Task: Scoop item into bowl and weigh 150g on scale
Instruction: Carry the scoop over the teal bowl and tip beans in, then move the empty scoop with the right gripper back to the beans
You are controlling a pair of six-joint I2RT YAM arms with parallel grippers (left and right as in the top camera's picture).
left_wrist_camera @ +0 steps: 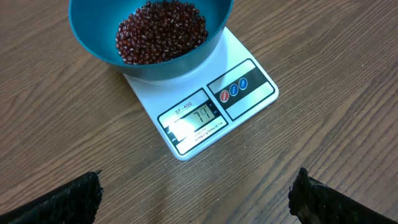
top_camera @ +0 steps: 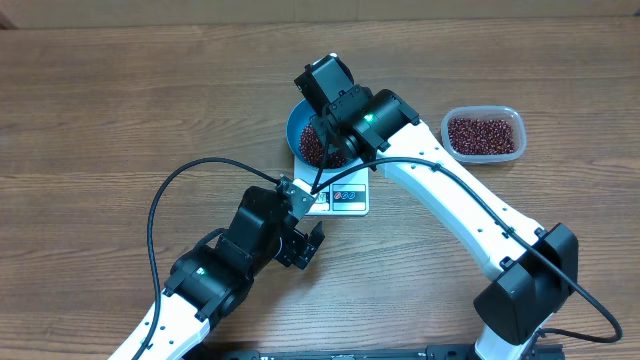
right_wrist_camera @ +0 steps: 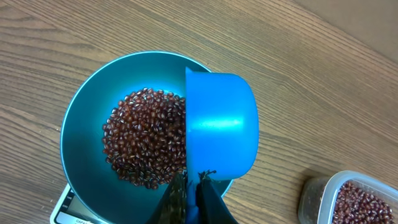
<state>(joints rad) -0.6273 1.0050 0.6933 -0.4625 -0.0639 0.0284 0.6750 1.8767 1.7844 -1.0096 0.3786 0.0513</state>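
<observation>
Right gripper [right_wrist_camera: 191,202] is clamped on the blue scoop [right_wrist_camera: 221,124] by its handle, scoop tipped just ahead of the jaws to dump beans [right_wrist_camera: 142,138] into the bowl [right_wrist_camera: 81,143] on the scale [left_wrist_camera: 252,93]. Left gripper [left_wrist_camera: 199,193] hangs wide open, display [left_wrist_camera: 198,116] dead ahead, I guess for reading it.

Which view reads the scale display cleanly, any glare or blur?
Left wrist: scale display sharp, slight glare at its lower left. Overhead: display too small to read. Right wrist: bowl hides most of the scale; soft highlight on the scoop.
</observation>
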